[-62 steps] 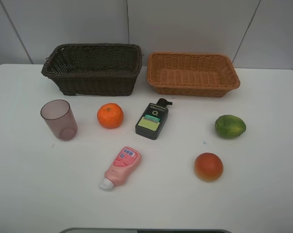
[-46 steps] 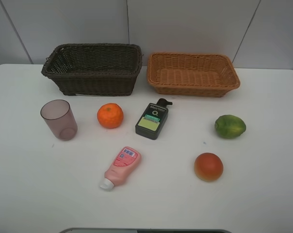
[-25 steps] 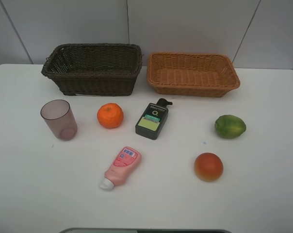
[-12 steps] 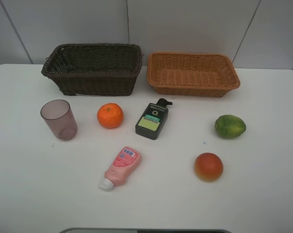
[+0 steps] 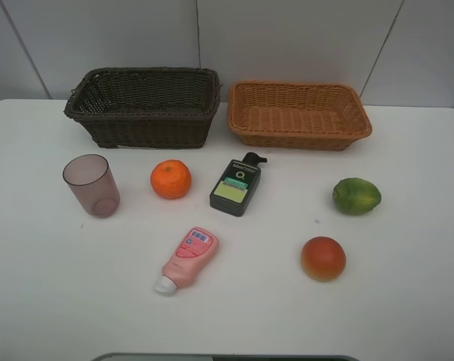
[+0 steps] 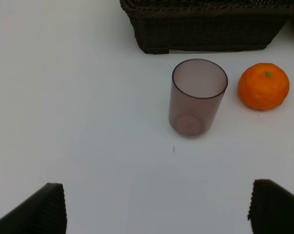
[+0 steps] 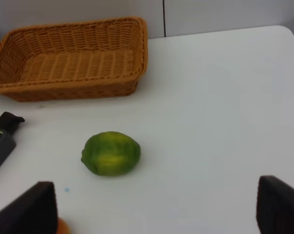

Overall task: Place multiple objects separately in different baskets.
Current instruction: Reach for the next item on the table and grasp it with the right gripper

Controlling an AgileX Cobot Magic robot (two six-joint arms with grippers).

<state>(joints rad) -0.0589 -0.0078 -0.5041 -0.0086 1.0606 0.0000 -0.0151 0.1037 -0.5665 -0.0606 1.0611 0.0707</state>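
Note:
Six objects lie on the white table: a purple cup (image 5: pixel 92 185) (image 6: pixel 196 96), an orange (image 5: pixel 171 179) (image 6: pixel 263 86), a dark bottle (image 5: pixel 237 186) (image 7: pixel 1 139), a pink tube (image 5: pixel 187 258), a green fruit (image 5: pixel 356 195) (image 7: pixel 111 153) and a red-orange fruit (image 5: pixel 322 258). Behind them stand the dark brown basket (image 5: pixel 144 107) (image 6: pixel 205 29) and the tan basket (image 5: pixel 298 115) (image 7: pixel 69 58), with nothing in them. No arm shows in the high view. My left gripper (image 6: pixel 156 209) hangs open, well short of the cup. My right gripper (image 7: pixel 154 207) is open, short of the green fruit.
The white table (image 5: pixel 407 301) ends at a grey wall behind the baskets. A sliver of the red-orange fruit (image 7: pixel 63 227) shows at the right wrist view's lower edge.

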